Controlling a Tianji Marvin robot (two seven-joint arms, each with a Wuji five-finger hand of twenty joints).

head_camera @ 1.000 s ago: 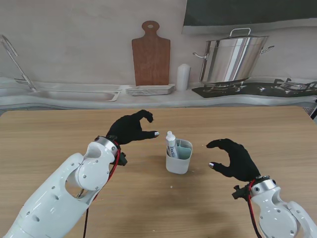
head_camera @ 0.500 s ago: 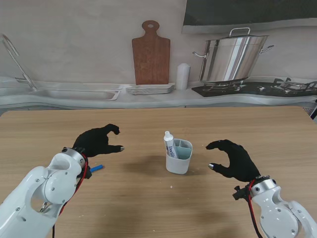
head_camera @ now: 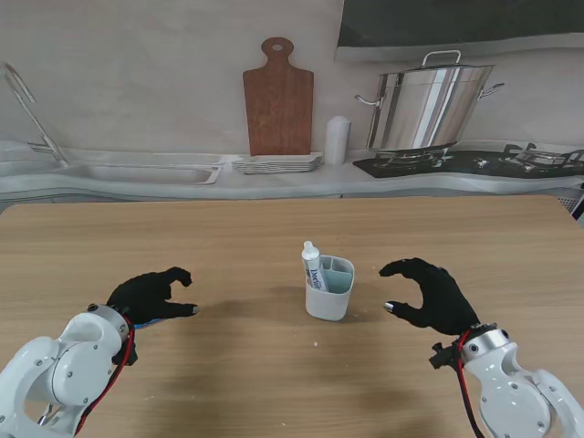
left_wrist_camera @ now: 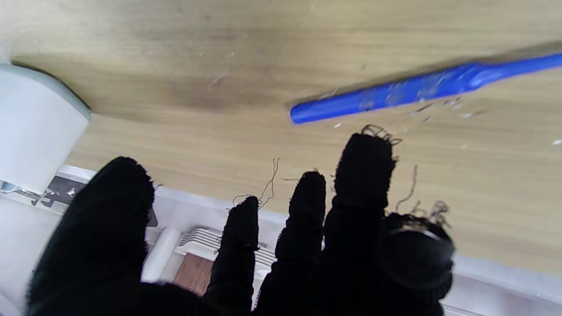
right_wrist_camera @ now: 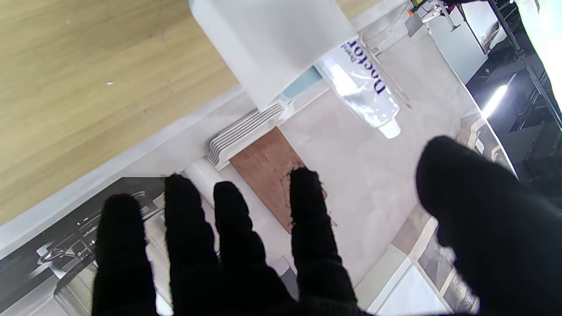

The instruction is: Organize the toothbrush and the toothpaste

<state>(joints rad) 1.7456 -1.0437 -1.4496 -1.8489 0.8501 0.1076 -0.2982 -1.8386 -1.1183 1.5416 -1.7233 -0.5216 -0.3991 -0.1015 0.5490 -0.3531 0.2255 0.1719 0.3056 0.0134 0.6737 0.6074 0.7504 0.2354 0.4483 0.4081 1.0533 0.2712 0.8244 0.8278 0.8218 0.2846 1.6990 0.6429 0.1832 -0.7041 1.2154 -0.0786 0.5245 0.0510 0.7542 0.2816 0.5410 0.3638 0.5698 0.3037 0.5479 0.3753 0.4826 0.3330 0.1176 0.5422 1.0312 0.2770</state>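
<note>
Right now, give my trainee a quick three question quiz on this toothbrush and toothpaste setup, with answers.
1. True or false: the toothpaste stands in the cup.
2. Which hand is nearest the blue toothbrush: A the left hand, B the right hand?
3. Fill in: both hands hold ____.

Key: 1 true. 2 A. 3 nothing; both are open, and the toothbrush lies on the table.

toothpaste (head_camera: 312, 266) upright in cup (head_camera: 329, 298), hands apart
</note>
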